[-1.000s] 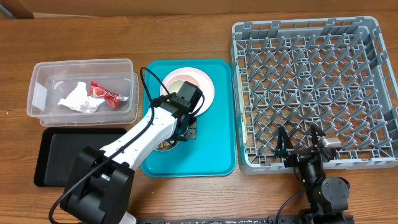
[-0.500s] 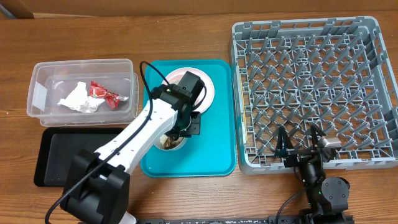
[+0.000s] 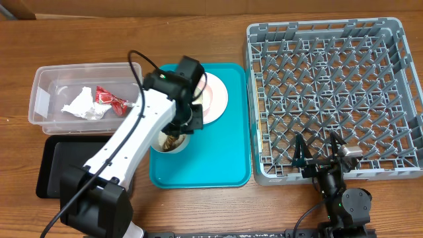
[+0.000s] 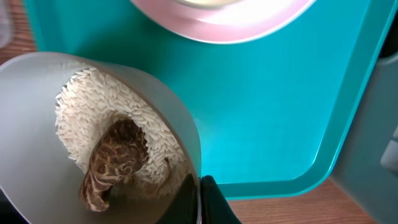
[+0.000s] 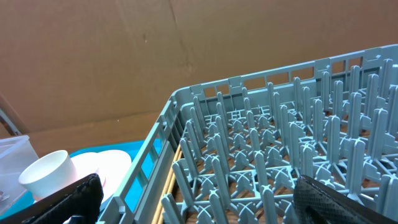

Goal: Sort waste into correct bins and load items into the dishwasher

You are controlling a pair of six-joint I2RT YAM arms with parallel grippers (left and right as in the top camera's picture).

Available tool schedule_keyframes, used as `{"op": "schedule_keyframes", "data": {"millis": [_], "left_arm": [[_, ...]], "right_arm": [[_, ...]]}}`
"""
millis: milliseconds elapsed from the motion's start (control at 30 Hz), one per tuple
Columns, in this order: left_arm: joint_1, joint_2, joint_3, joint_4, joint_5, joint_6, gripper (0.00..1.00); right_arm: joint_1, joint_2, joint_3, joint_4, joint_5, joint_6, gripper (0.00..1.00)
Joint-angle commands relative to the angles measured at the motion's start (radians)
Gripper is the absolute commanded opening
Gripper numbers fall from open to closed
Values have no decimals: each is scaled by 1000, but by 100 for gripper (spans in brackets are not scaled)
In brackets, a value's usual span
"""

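The grey bowl [image 4: 169,115], holding white rice [image 4: 93,102] and a brown food scrap [image 4: 112,165], sat over the left part of the teal tray [image 3: 218,158], just beside the pink plate [image 3: 215,99]. The left gripper [image 3: 184,125] was clamped on the bowl's rim. Right of the tray, the right gripper [image 3: 320,151] stood with jaws apart at the near edge of the dish rack [image 3: 330,86].

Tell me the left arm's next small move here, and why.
Probably carry the grey bowl left toward the black tray and tip it there. The left gripper is shut on the bowl's rim over the teal tray, rice and brown scraps are inside, and the clear tub holds only napkin and wrapper.
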Motion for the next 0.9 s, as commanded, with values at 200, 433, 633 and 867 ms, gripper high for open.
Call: {"op": "schedule_keyframes", "data": {"millis": [200, 433, 633, 867], "left_arm": [[129, -55, 53, -78, -8, -16, 4], [249, -134, 53, -159, -93, -46, 4], [392, -143, 49, -241, -107, 5, 4], [553, -143, 48, -280, -72, 139, 4]], "right_arm": [[-3, -7, -10, 6, 2, 1, 100], [-4, -7, -10, 6, 2, 1, 100], [-4, -7, -10, 6, 2, 1, 100], [-4, -7, -10, 6, 2, 1, 100]]}}
